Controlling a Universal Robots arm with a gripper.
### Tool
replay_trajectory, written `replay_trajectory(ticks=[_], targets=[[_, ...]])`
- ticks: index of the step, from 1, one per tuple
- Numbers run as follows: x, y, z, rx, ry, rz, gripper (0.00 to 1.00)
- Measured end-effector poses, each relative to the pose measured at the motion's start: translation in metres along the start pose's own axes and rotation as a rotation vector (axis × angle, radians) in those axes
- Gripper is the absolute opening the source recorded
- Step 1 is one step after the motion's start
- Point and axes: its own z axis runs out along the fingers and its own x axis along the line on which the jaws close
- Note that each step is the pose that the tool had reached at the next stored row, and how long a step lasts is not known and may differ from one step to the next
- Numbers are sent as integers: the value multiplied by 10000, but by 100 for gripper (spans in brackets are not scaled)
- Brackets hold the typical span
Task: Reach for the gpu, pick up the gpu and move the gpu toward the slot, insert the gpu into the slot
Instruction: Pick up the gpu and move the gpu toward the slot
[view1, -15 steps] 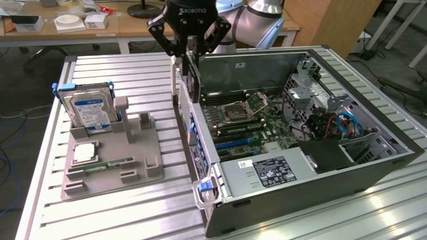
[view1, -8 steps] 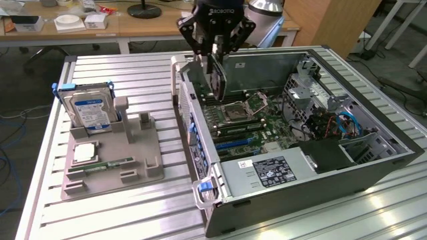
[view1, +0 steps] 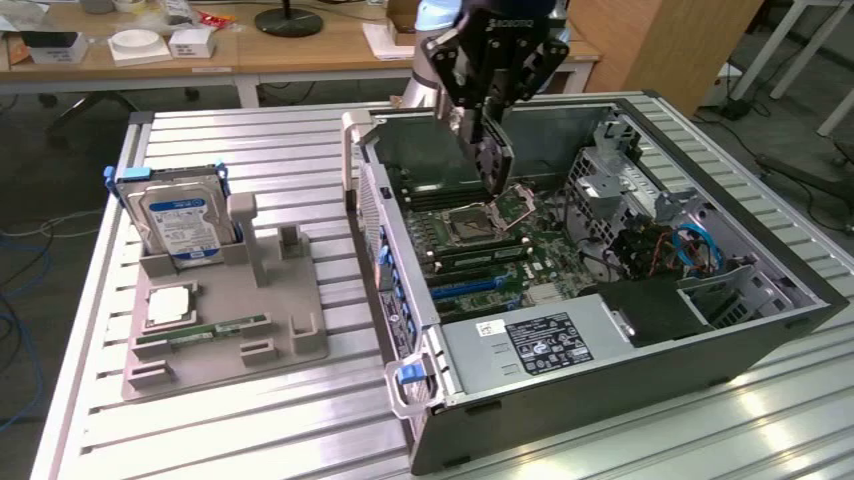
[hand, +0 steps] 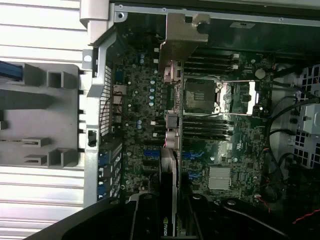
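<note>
The gpu (view1: 489, 150), a thin dark card, hangs on edge above the motherboard inside the open computer case (view1: 747, 330). My gripper (view1: 483, 108) is shut on its upper edge. In the wrist view the gpu (hand: 171, 165) runs edge-on away from my gripper (hand: 170, 220), and its silver end bracket (hand: 183, 37) reaches toward the case's wall. The card is over the CPU socket (hand: 200, 95) and the memory slots, clear of the board. Blue expansion slots (view1: 474, 287) lie on the motherboard nearer the power supply; which of them is the slot I cannot tell.
A grey fixture (view1: 227, 330) on the slatted table at the exterior view's left holds a blue-labelled hard drive (view1: 180, 215), a green memory stick (view1: 220, 328) and a square chip (view1: 171, 305). A power supply (view1: 534, 345), drive cages and cables (view1: 667, 245) crowd the case.
</note>
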Motion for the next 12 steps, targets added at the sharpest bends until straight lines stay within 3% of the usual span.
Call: replay_trajectory(ticks=[12], targets=[[-545, -23, 10, -2, -1, -3, 26]])
